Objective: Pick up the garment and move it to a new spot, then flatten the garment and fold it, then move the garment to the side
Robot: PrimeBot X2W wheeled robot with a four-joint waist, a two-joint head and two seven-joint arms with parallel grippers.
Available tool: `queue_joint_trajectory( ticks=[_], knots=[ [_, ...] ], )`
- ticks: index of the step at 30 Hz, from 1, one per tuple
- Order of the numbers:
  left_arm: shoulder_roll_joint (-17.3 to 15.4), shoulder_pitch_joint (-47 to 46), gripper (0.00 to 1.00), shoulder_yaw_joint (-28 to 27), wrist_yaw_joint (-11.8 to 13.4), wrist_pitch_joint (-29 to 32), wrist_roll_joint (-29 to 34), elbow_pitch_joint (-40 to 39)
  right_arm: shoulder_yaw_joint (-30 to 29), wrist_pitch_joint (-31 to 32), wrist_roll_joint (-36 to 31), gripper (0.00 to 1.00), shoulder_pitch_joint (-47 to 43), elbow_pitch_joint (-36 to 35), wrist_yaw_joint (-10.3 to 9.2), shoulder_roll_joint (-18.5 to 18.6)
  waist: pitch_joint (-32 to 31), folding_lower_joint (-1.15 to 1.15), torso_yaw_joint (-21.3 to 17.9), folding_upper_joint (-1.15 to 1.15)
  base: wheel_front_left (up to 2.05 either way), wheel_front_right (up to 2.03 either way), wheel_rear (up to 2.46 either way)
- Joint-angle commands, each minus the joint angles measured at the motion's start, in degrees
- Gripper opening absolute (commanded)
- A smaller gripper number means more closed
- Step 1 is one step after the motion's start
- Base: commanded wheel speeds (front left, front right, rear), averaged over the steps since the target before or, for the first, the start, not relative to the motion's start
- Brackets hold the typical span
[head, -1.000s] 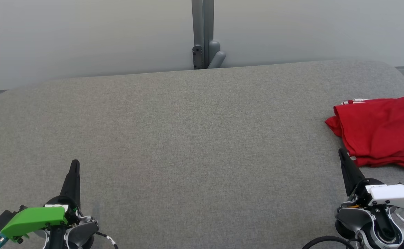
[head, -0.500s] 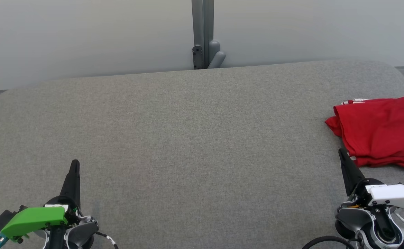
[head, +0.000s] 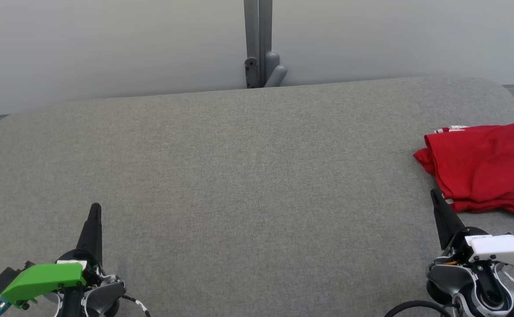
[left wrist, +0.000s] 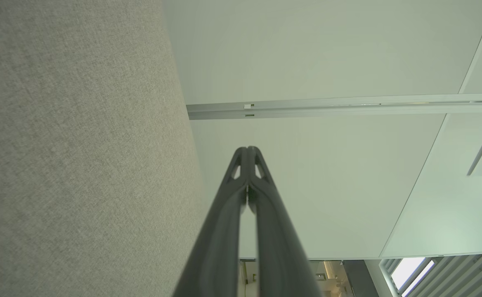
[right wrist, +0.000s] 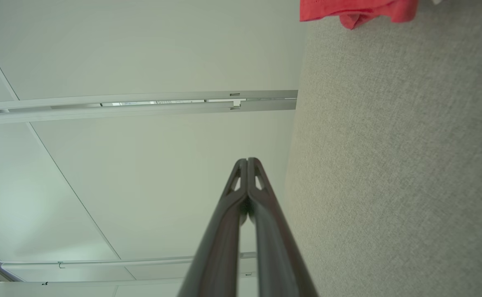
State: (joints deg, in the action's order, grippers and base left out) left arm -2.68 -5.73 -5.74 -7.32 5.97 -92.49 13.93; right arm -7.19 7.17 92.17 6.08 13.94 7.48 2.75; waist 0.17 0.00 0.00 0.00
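We see the red garment [head: 486, 167] at the table's [head: 239, 176] right edge, just ahead and rightward of our right gripper [head: 434, 194], well apart from the left gripper [head: 95, 208], both with fingers pressed together, empty.

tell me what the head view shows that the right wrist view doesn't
Head view, not right wrist: the left gripper with its green cover, and most of the folded red garment lying near the right end of the grey fabric table. Right wrist, not head: slanting seams between wall panels higher up. Both: the shut right gripper, an edge of the garment, the table and the pale wall.
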Motion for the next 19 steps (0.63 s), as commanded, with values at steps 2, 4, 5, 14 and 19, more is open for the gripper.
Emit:
queue_joint_trajectory(
  ticks=[2,4,5,14,19],
  knots=[
    [-0.38,-0.79,0.00,-0.25,-0.32,0.10,-0.04,-0.07,0.01,0.18,0.33,0.00,0.21,0.10,0.02,0.24,0.00,0.00,0.00,0.00,0.00,0.00,0.00],
    [-0.38,-0.79,0.00,-0.24,-0.32,0.10,-0.04,-0.07,0.01,0.18,0.33,0.00,0.21,0.10,0.02,0.24,0.00,0.00,0.00,0.00,0.00,0.00,0.00],
    [-0.38,-0.79,0.00,-0.24,-0.32,0.10,-0.04,-0.07,0.01,0.18,0.33,0.00,0.21,0.10,0.02,0.24,0.00,0.00,0.00,0.00,0.00,0.00,0.00],
    [-0.38,-0.79,0.00,-0.24,-0.32,0.10,-0.04,-0.07,0.01,0.18,0.34,0.00,0.21,0.10,0.02,0.24,0.00,0.00,0.00,0.00,0.00,0.00,0.00],
    [-0.38,-0.78,0.00,-0.24,-0.32,0.10,-0.04,-0.07,0.00,0.18,0.34,0.00,0.21,0.10,0.02,0.24,0.00,0.00,0.00,0.00,0.00,0.00,0.00]
  ],
)
